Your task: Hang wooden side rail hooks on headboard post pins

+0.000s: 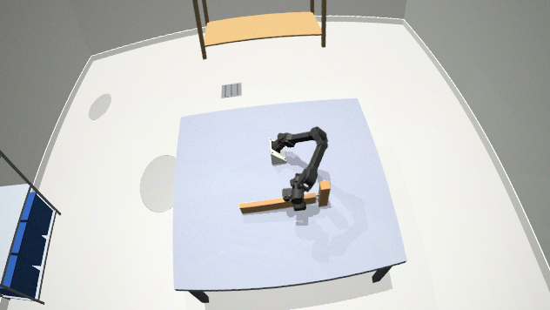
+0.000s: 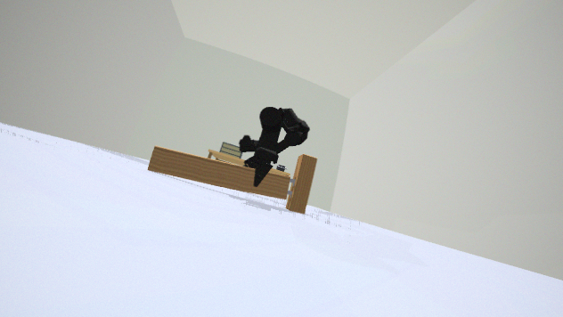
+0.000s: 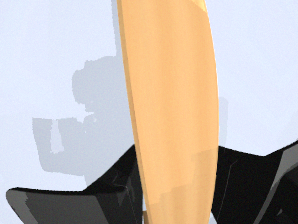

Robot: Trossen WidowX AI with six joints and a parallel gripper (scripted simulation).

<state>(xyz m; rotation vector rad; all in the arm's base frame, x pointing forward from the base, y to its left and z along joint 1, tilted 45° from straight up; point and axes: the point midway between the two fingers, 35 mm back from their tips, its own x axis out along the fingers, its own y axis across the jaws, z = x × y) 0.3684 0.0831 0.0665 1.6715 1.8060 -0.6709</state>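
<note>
Rail (image 1: 265, 205) (image 2: 200, 173) (image 3: 172, 90) sat clamped in the claw (image 1: 299, 205) (image 2: 258, 175) (image 3: 161, 147), gripped near its hook end, long axis running across the jaws toward the post (image 1: 325, 193) (image 2: 304, 183). Post stood just beyond the claw on that side; far end reached away opposite, over the bench (image 1: 217, 248) (image 2: 178, 249). Hooks (image 2: 290, 187) bridged the gap; seating on pins: couldn't tell. No containers near the claw.

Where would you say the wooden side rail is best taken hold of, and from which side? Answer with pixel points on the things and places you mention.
I would grip the wooden side rail (image 1: 261, 206) (image 2: 200, 171) (image 3: 172, 100) across its two broad faces, nearer the hooked end than the far one, coming from above. It stands on its narrow edge, long and thin, so its upper edge is reachable, and staying short of the end should spare the steel hooks (image 2: 290, 181) by the post (image 2: 304, 184) (image 1: 324, 196).
</note>
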